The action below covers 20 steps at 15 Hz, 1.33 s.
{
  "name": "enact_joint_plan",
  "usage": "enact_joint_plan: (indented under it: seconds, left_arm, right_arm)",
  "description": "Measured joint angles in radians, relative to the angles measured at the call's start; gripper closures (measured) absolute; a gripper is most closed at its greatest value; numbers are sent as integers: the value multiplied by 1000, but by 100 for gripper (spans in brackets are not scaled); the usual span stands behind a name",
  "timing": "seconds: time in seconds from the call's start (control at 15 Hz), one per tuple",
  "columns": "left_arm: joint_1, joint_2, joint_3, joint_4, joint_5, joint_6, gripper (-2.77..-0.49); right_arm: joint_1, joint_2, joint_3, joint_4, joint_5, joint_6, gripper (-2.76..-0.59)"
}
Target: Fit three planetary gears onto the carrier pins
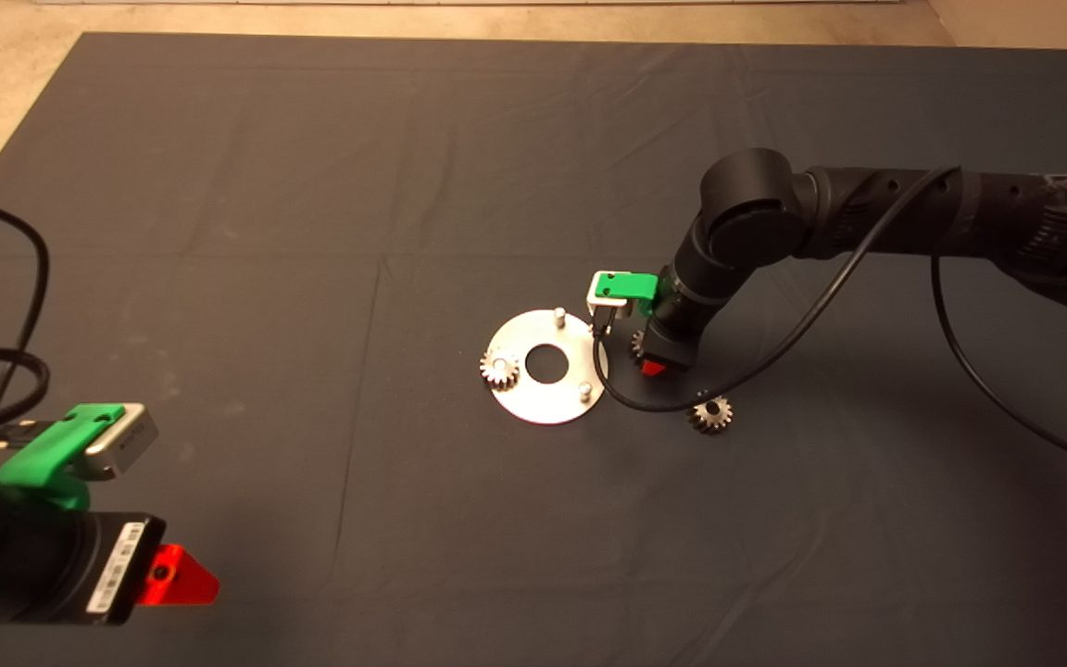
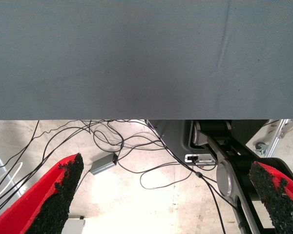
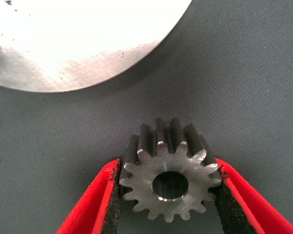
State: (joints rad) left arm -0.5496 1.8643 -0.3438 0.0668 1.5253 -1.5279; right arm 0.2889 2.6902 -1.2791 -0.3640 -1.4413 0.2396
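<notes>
The shiny round disc (image 1: 547,400) lies mid-mat. One planetary gear (image 1: 500,369) sits on the carrier pin at its left rim. Two more carrier pins stand bare, one at the far rim (image 1: 558,316) and one at the near right rim (image 1: 584,391). Just right of the disc, my right gripper (image 1: 652,366) points down, shut on a second gear (image 3: 168,175), with a pad pressed against its teeth on each side. Whether this gear rests on the mat I cannot tell. Another gear (image 1: 711,414) lies loose on the mat to the right. My left gripper (image 1: 177,574) is parked at the lower left, fingers (image 2: 63,195) wide apart.
A black cable (image 1: 774,352) loops from the right arm down past the disc's right rim and over the mat near the loose gear. The disc's edge (image 3: 88,44) lies close beyond the held gear. Floor cables (image 2: 112,141) and a metal frame show past the mat's edge.
</notes>
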Motion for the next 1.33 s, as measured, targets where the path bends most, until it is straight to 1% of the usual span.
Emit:
enact_joint_plan:
  seconds: [0.07, 0.13, 0.33, 1.2, 1.33]
  left_arm:
    - [0, 0, 0, 0, 0, 0, -246]
    - [0, 0, 0, 0, 0, 0, -246]
    - [0, 0, 0, 0, 0, 0, -246]
    - [0, 0, 0, 0, 0, 0, -246]
    - [0, 0, 0, 0, 0, 0, -246]
  right_arm:
    - [-8, 0, 0, -25, 0, 1, -120]
    - [-9, 0, 0, -28, 0, 1, -117]
    - [-9, 0, 8, -33, -2, 1, -117]
    - [-9, 0, 13, -35, -3, 5, -106]
    - [-9, -1, 17, -35, -9, 7, -106]
